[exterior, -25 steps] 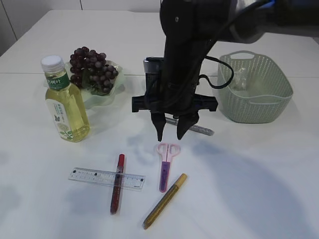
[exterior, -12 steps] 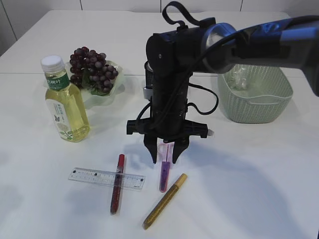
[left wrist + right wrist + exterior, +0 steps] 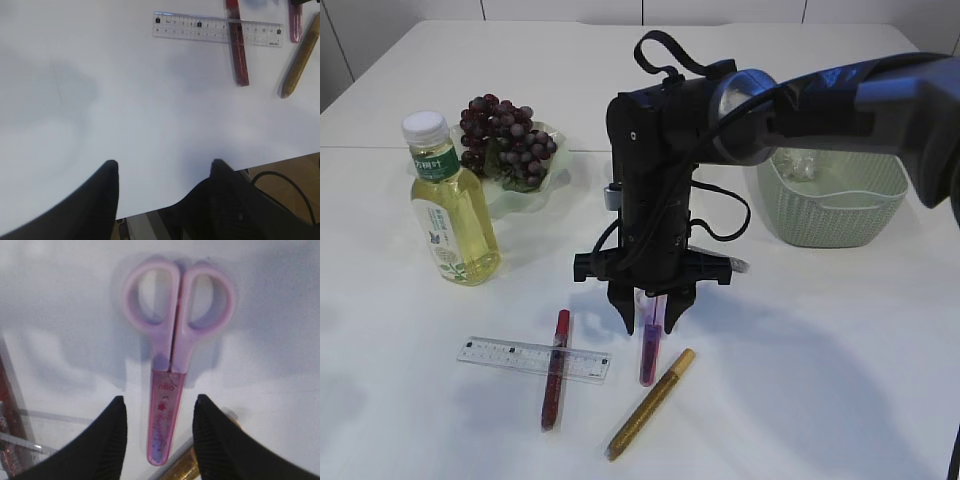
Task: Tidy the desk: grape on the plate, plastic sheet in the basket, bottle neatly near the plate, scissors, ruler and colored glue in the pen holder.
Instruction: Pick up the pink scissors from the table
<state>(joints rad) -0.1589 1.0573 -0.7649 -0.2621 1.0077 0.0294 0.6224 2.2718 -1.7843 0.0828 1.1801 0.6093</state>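
Pink scissors (image 3: 649, 358) lie on the white table, handles pointing away; the right wrist view shows them (image 3: 172, 355) lying between my fingers. My right gripper (image 3: 649, 318) is open, low over the scissors, one finger on each side of the sheathed blade (image 3: 160, 399). A clear ruler (image 3: 533, 359) lies over a red glue pen (image 3: 555, 370), with a gold glue pen (image 3: 651, 403) to the right. My left gripper (image 3: 164, 162) is open and empty near the table's front edge. The pen holder is hidden behind the right arm.
Purple grapes (image 3: 505, 135) sit on a pale green plate (image 3: 525, 203), with a bottle of yellow drink (image 3: 450, 205) next to it. A green basket (image 3: 835, 190) at the right holds a clear plastic sheet (image 3: 800, 160). A silver pen tip (image 3: 738, 266) shows behind the arm.
My right gripper has come down and toward the front, from above the scissors' handles to astride the blade. The objects have not moved.
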